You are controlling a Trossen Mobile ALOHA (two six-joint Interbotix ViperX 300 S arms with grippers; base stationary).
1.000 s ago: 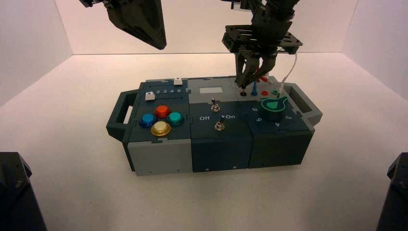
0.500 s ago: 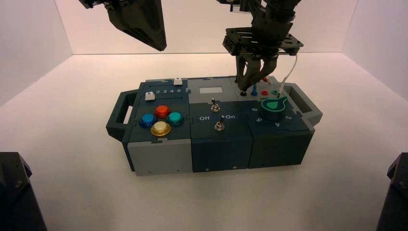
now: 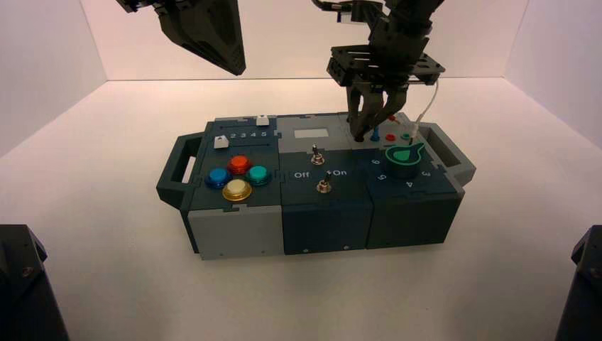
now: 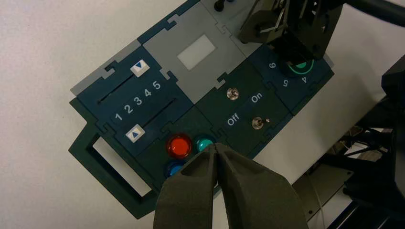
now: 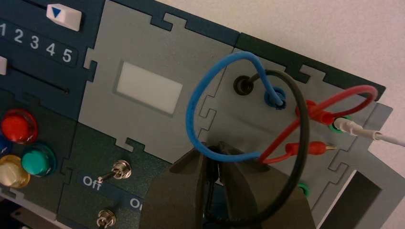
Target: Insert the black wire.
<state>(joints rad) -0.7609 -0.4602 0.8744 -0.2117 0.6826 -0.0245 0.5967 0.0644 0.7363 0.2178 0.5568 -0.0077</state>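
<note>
Here right gripper (image 5: 210, 164) pinches black wire (image 5: 298, 143) plug over box (image 3: 312, 213) far right sockets — other end already plugged in; left gripper (image 4: 217, 157) pressed together, raised far left.

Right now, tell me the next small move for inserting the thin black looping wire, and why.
Probably lower the right gripper toward the round black socket: it grips the black wire by its plug, and that socket looks empty. Left gripper waits above.

The black wire's (image 5: 297, 157) free plug is hidden between the right gripper's (image 5: 210, 174) fingers — and the knob (image 4: 300, 69) is half covered by that gripper in the left wrist view.
</note>
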